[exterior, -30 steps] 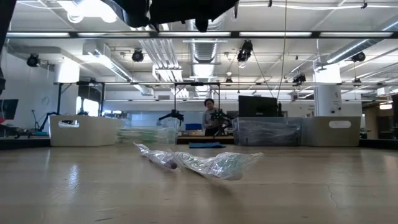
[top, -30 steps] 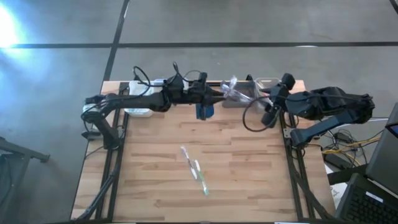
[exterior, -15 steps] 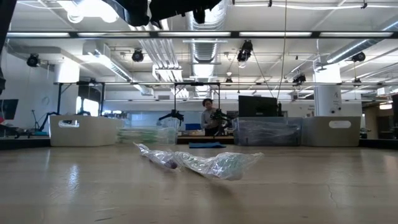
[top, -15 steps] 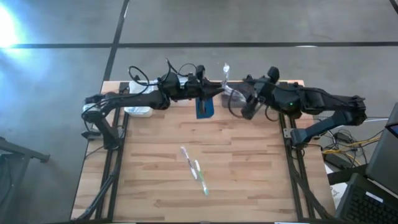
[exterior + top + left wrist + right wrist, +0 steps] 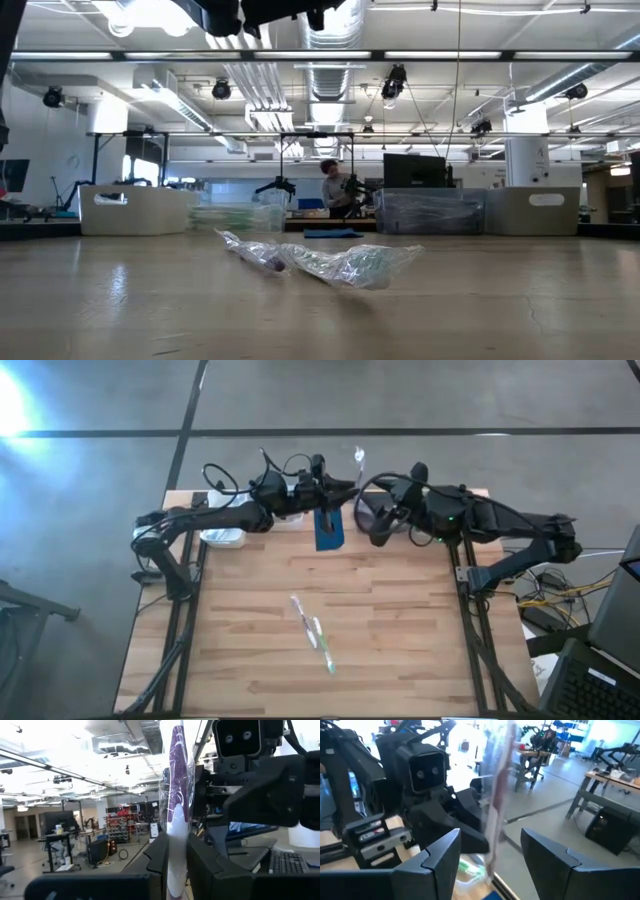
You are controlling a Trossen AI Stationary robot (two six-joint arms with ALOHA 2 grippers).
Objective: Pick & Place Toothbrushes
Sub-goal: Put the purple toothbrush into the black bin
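Note:
My left gripper (image 5: 343,487) is high over the table's far edge, shut on a toothbrush (image 5: 176,795) in a clear wrapper with purple print. The brush (image 5: 358,457) sticks up past its fingers. My right gripper (image 5: 492,855) faces it from the table's right. It is open, with that wrapped toothbrush (image 5: 497,795) just beyond its fingertips, not yet between them. Two more wrapped toothbrushes (image 5: 312,632) lie flat on the middle of the table and also show in the low view (image 5: 320,260). My left gripper pinches the wrapped toothbrush near its lower end (image 5: 174,865) between its two fingers. The fingers point toward the table's right, slanting upward. The brush stands upright, across the fingers, lifted clear of the table.
A dark blue pad (image 5: 328,532) lies under the two grippers near the far edge. A white bin (image 5: 222,537) sits at the far left. In the low view, bins (image 5: 135,210) (image 5: 430,210) (image 5: 545,210) line the far edge. A person (image 5: 335,188) stands in the room behind.
My right gripper has swung from the far right corner toward the table's left, up to the left gripper's toothbrush. My left gripper has risen a little and tipped upward. The wrapped brush has turned with it from slanting rightward to pointing up. The toothbrushes on the table have not moved.

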